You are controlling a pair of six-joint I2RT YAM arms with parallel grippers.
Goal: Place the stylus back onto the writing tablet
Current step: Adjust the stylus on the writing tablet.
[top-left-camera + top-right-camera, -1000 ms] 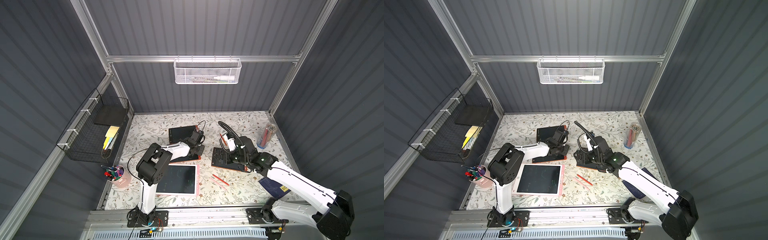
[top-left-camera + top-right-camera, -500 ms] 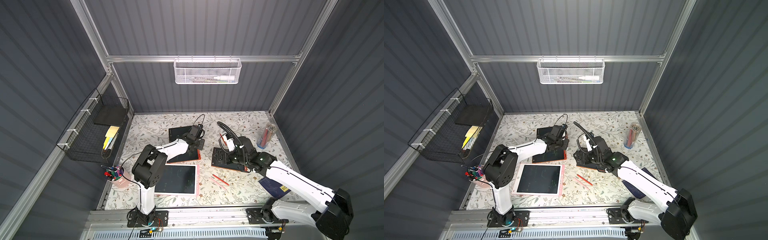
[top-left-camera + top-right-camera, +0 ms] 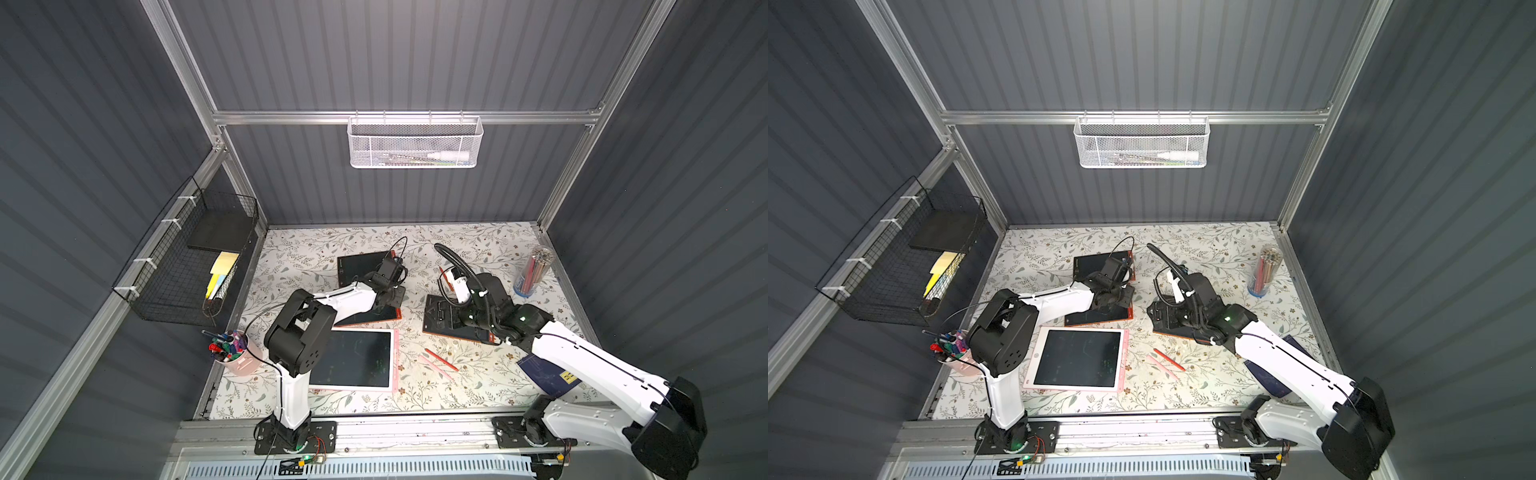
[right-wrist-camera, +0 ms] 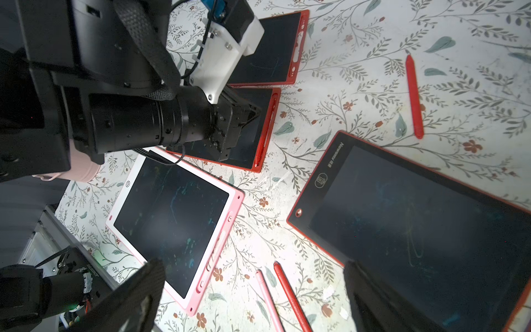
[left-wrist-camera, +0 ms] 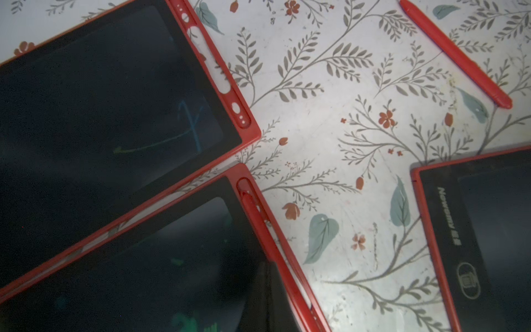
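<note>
A: Where's the stylus (image 5: pixel 252 211)?
B: In the edge slot of the mid red tablet (image 5: pixel 129 273), flat, lengthwise along the frame.
A: L claw (image 4: pixel 253 115)?
B: Pressed together, nothing pinched afaict. It's low over that tablet's screen, tip just beside the stylus. Touching or not, can't tell; wrist view's too dark there.
A: R claw (image 4: pixel 251 267)?
B: Spread wide, holding nothing. Its fingers (image 4: pixel 135 296) hang apart: one over the corner of the big red tablet (image 4: pixel 402 230), the other nr the pink tablet (image 4: pixel 172 212).
A: What else is on the worktop (image 3: pixel 478 249)?
B: Back red tablet (image 5: pixel 100 100) just beside the mid one, parallel to it. Loose red stylus (image 4: pixel 287 290) & pink stylus (image 4: pixel 265 293) lie side by side btwn pink tablet & big red tablet. Lone red stylus (image 4: pixel 413 95) lies by itself nr the big red tablet, not on it. Pencil tube (image 3: pixel 534 274) stands upright at the back R corner, pink cup (image 3: pixel 243 363) w/ markers at the L edge.
</note>
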